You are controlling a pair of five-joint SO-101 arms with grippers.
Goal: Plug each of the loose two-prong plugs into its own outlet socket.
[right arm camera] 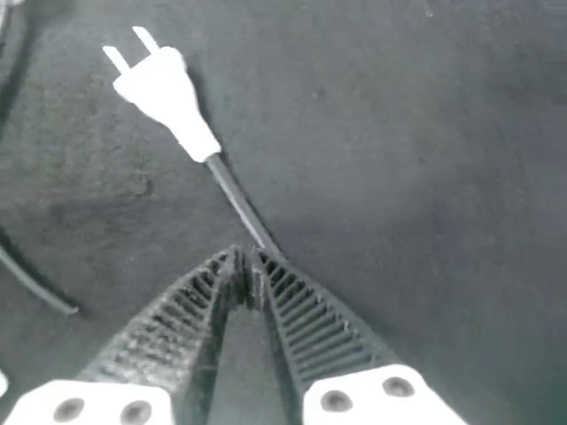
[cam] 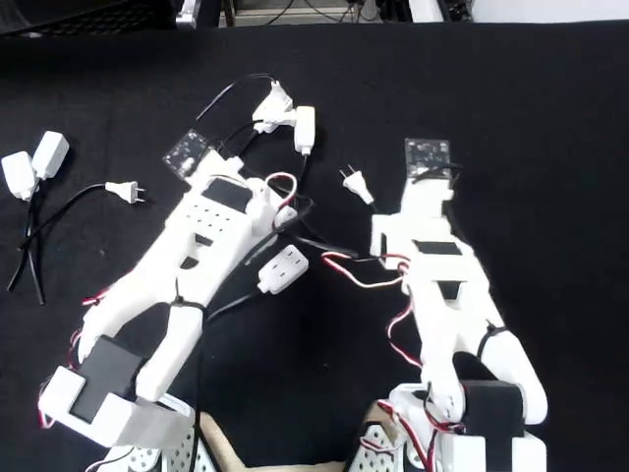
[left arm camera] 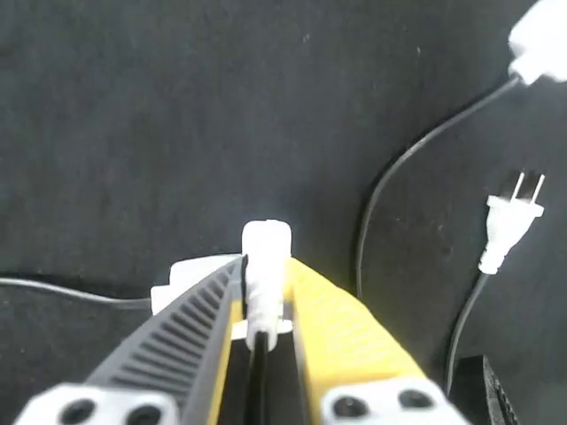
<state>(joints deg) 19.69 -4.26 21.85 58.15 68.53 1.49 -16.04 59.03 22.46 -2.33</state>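
A: What do the arms work on?

B: A black cloth (cam: 550, 118) covers the whole table. Along the 12 o'clock edge a pale strip of room (cam: 324, 10) shows, with dark cables in it. At 6 o'clock a tan board (cam: 231, 447) sits between the two bases.

A: And on the cloth?

B: An outlet socket (cam: 283, 267) lies near the centre, between the left arm (cam: 197, 246) and the right arm (cam: 447, 285). A loose plug (cam: 356, 184) lies toward 1 o'clock of centre, prongs bare, close to the right arm's head. A second plug (cam: 124, 191) lies at 9 o'clock, well apart from any socket. Two white adapters (cam: 49, 154) sit farther out at the 9 o'clock edge. At 12 o'clock a white block (cam: 305, 128) touches another plug body (cam: 273, 103). Whether that one is seated, I can't tell.

A: What do the wrist cameras add?

B: Close detail of each gripper. The left gripper (left arm camera: 266, 274) is clenched on a held plug (left arm camera: 266, 243), white, with its lead running back between the black and yellow fingers. Its prongs are hidden. A white box (left arm camera: 182, 279) sits just behind it, and a bare-pronged plug (left arm camera: 507, 226) lies off to one side.

A: And the right one?

B: The right gripper (right arm camera: 244, 270) is shut on nothing, above the black cord (right arm camera: 232, 195) just behind the loose plug. That plug lies flat on the cloth with its prongs pointing away from the fingers.
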